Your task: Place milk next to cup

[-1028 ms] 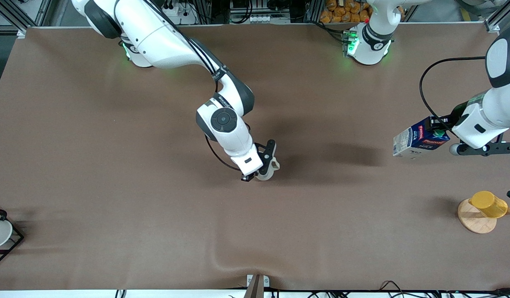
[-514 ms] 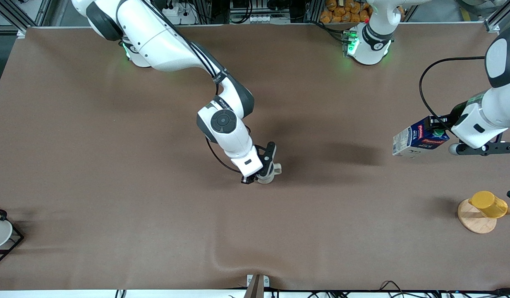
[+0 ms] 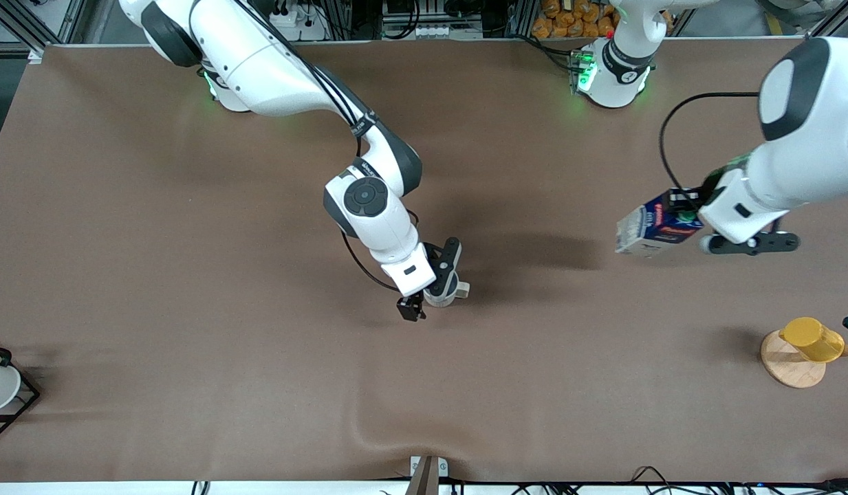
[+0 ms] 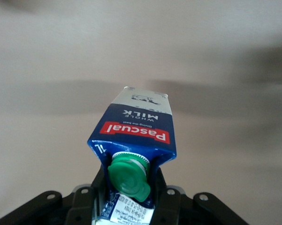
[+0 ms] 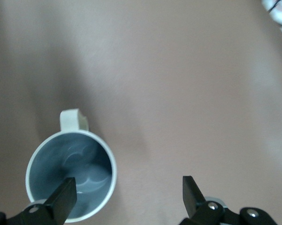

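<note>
Since the frame a second earlier, the left gripper [image 3: 688, 210] had carried the milk [image 3: 654, 227] through the air toward the centre of the table [image 3: 190, 275], while the right gripper [image 3: 434, 292] had let go of the cup [image 3: 446, 291] and spread its fingers. Seen from the front camera, the milk hung tilted over bare table toward the left arm's end, its whitish base pointing at about nine o'clock and its green cap [image 4: 129, 177] toward the gripper. The left wrist view showed the carton [image 4: 136, 136] clamped at its gable top between the two fingers [image 4: 165, 197], red logo uppermost. The cup stood upright on the table near its centre, well apart from the milk, which lay at roughly two o'clock from it. In the right wrist view the fingers [image 5: 190, 190] stood wide apart, one just over the rim of the cup [image 5: 71, 176] and the other over bare table, with the grey interior and the side handle [image 5: 74, 120] exposed. A yellow cup [image 3: 812, 338] on a round wooden base [image 3: 789, 364] stood at about four o'clock from the milk, nearer the front camera.
</note>
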Robot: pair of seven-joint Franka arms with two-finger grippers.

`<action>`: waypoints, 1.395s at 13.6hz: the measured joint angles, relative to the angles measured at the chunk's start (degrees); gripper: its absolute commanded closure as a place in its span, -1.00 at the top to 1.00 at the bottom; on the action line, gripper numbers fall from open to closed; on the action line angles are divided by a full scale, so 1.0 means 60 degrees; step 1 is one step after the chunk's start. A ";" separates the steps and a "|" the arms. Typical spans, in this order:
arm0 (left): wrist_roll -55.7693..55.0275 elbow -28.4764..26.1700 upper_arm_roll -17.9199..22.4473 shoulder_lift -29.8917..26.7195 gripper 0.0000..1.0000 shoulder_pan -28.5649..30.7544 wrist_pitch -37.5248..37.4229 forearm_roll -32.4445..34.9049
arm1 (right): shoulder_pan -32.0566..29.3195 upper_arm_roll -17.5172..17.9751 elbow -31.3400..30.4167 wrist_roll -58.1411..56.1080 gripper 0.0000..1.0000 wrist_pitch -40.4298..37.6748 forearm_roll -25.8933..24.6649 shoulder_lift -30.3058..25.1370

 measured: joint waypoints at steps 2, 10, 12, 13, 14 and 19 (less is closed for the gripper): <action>-0.0663 -0.0029 -0.0505 0.0014 -0.27 -0.0014 -0.0003 -0.0031 | -0.0287 -0.0025 0.0039 0.0036 1.00 -0.0184 0.0010 -0.0441; -0.3589 -0.0065 -0.2190 0.0552 -0.27 -0.0978 0.0485 -0.0073 | -0.2722 -0.0072 -0.2115 0.0408 1.00 -0.1470 0.0939 -0.3089; -0.4790 -0.0068 -0.2209 0.0959 -0.27 -0.1744 0.1071 -0.0073 | -0.3459 -0.0099 -0.2942 0.0420 1.00 -0.2130 0.1467 -0.4075; -0.5393 -0.0063 -0.2214 0.1223 -0.27 -0.2109 0.1403 -0.0073 | -0.3866 -0.0112 -0.3201 0.0431 1.00 -0.2759 0.1610 -0.4567; -0.5905 -0.0011 -0.2215 0.1504 -0.27 -0.2449 0.1737 -0.0073 | -0.4240 -0.0140 -0.3351 0.0536 1.00 -0.3439 0.1686 -0.5014; -0.7559 0.0990 -0.2173 0.3129 -0.27 -0.3594 0.2579 0.0634 | -0.4879 -0.1139 -0.3550 0.2740 1.00 -0.6373 0.1700 -0.6677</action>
